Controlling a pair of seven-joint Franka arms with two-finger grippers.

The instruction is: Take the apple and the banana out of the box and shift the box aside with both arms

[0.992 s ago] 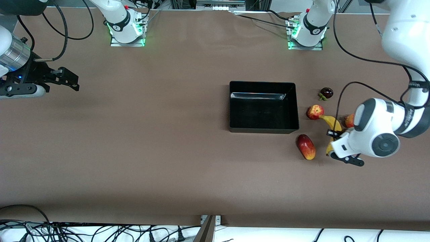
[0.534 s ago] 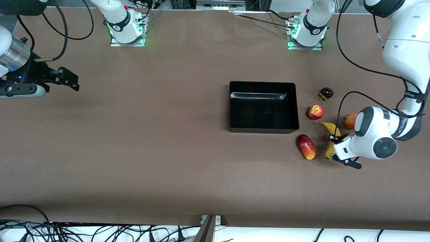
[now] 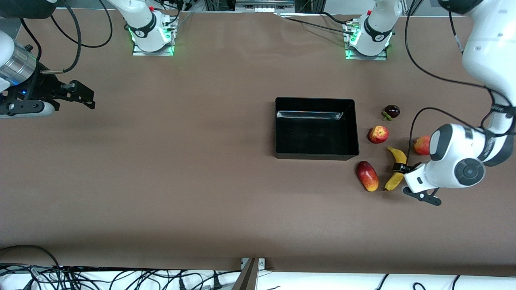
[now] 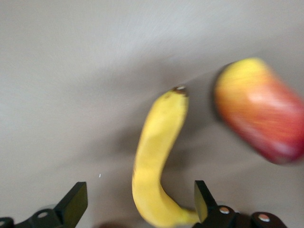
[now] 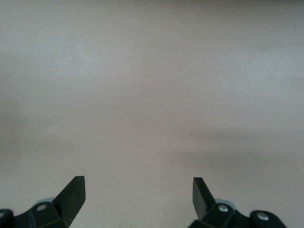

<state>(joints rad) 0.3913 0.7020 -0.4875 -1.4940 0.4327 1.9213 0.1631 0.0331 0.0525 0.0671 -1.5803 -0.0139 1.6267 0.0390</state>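
Observation:
The yellow banana (image 3: 395,169) lies on the table between the apple (image 3: 378,134) and the mango (image 3: 367,176), outside the box. My left gripper (image 3: 408,180) hangs low over it, open. In the left wrist view the banana (image 4: 156,166) rests between the spread fingers of the left gripper (image 4: 138,202), its lower end close to one finger (image 4: 202,198). The black box (image 3: 317,153) stands beside the fruits, toward the right arm's end, with nothing in it. My right gripper (image 3: 89,98) waits open at the right arm's end; it (image 5: 137,194) has only bare table under it.
A red round fruit (image 3: 422,145) sits by the left arm's wrist. A dark purple fruit (image 3: 391,111) lies farther from the front camera than the apple. In the left wrist view the mango (image 4: 261,109) lies beside the banana. Brown table spreads between box and right gripper.
The left gripper has opened and let go of the banana. The banana has shifted away from the apple, nearer the front camera, and now lies beside the mango. The right arm has not moved.

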